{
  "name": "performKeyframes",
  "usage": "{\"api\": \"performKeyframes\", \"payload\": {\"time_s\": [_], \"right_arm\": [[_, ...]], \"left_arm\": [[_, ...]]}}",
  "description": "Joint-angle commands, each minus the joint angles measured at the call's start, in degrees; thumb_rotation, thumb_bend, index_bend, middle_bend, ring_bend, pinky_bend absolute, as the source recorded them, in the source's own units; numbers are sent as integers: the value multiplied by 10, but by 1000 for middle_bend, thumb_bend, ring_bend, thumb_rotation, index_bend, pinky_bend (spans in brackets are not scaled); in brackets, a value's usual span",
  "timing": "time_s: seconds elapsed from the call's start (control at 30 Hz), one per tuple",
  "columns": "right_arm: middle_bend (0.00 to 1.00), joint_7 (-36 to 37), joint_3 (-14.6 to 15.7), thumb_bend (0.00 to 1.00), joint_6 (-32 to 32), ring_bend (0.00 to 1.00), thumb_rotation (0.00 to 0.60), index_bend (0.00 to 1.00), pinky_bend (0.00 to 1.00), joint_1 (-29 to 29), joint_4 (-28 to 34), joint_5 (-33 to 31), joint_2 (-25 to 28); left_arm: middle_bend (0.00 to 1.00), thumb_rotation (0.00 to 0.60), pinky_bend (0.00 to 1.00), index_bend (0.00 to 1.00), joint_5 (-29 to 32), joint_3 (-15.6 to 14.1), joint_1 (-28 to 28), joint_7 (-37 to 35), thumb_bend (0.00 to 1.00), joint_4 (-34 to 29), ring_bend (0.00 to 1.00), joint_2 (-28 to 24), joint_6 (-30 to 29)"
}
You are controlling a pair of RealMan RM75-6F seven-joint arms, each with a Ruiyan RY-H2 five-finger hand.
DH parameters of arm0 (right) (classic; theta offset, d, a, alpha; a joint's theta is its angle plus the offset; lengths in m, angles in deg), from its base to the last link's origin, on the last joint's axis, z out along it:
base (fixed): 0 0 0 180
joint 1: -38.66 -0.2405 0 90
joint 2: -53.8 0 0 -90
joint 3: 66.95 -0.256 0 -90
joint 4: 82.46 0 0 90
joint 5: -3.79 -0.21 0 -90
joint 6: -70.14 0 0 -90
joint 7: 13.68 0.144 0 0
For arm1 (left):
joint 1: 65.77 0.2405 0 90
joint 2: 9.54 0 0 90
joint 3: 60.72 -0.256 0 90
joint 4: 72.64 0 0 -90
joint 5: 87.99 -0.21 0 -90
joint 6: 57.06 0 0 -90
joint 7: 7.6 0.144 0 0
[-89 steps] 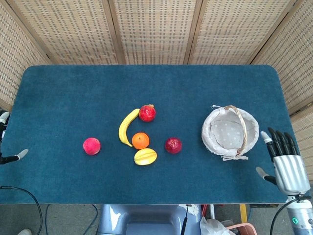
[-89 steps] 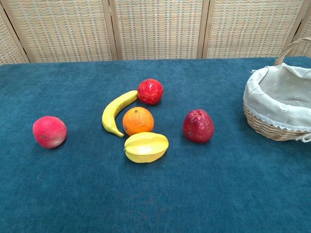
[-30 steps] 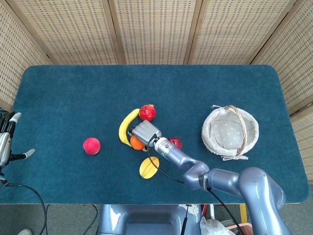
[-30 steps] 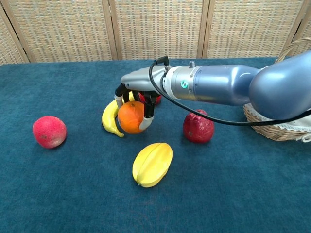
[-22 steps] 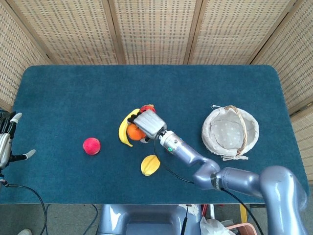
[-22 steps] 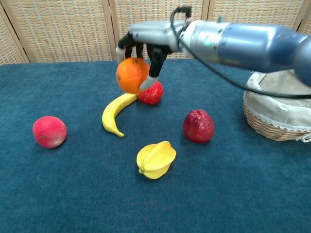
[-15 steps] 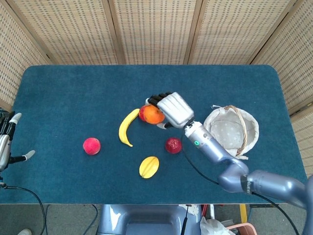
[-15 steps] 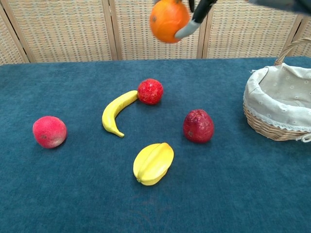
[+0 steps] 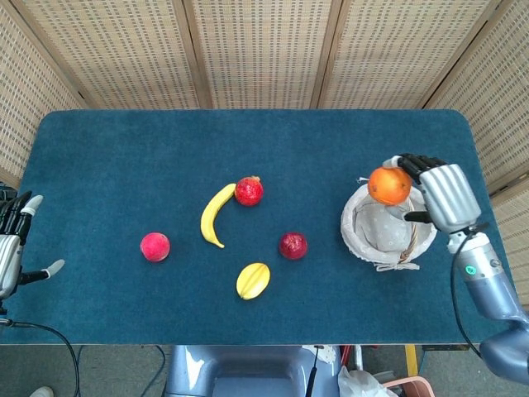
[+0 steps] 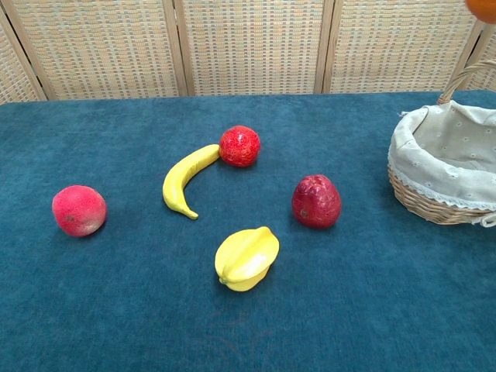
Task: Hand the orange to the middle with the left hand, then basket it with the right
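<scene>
In the head view my right hand (image 9: 442, 192) grips the orange (image 9: 388, 185) and holds it in the air over the cloth-lined wicker basket (image 9: 364, 236) at the right of the table. The chest view shows only a sliver of the orange (image 10: 483, 5) at the top right corner, above the basket (image 10: 434, 203). My left hand (image 9: 12, 248) hangs off the table's left edge, fingers apart, holding nothing.
On the blue cloth lie a banana (image 9: 215, 213), a red textured fruit (image 9: 249, 191), a dark red fruit (image 9: 293, 245), a yellow starfruit (image 9: 252, 280) and a pink-red fruit (image 9: 154, 246). Wicker screens stand behind the table.
My right hand picked the orange up from among the fruit and carried it up and right, to above the basket. The starfruit was nudged and shifted. The left hand stayed at the left edge.
</scene>
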State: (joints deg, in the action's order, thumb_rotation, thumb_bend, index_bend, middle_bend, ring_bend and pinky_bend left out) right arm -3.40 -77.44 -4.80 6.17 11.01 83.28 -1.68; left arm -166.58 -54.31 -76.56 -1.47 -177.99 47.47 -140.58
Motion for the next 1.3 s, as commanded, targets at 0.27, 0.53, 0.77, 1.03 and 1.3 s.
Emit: {"api": "performKeyframes", "payload": {"time_s": [0.27, 0.53, 0.77, 1.03, 1.3], "right_arm": [[515, 121, 41, 417, 0, 400, 600, 495, 472, 56, -143, 30, -39], [515, 163, 43, 417, 32, 400, 600, 495, 472, 50, -213, 38, -80], [515, 184, 42, 416, 74, 400, 600, 495, 472, 33, -236, 39, -103], [242, 203, 48, 205, 142, 266, 600, 297, 374, 14, -243, 33, -101], [23, 219, 53, 122, 170, 28, 600, 46, 125, 12, -232, 34, -80]], "left_arm": [[0, 600, 0, 0, -1, -1, 1, 19, 60, 0, 0, 8, 1], [0, 600, 0, 0, 9, 3, -2, 22, 60, 3, 0, 10, 8], [0, 600, 0, 0, 8, 3, -1, 27, 60, 2, 0, 12, 9], [0, 600, 0, 0, 15, 5, -3, 29, 60, 3, 0, 13, 15], [0, 600, 0, 0, 17, 5, -4, 31, 60, 4, 0, 14, 18]]}}
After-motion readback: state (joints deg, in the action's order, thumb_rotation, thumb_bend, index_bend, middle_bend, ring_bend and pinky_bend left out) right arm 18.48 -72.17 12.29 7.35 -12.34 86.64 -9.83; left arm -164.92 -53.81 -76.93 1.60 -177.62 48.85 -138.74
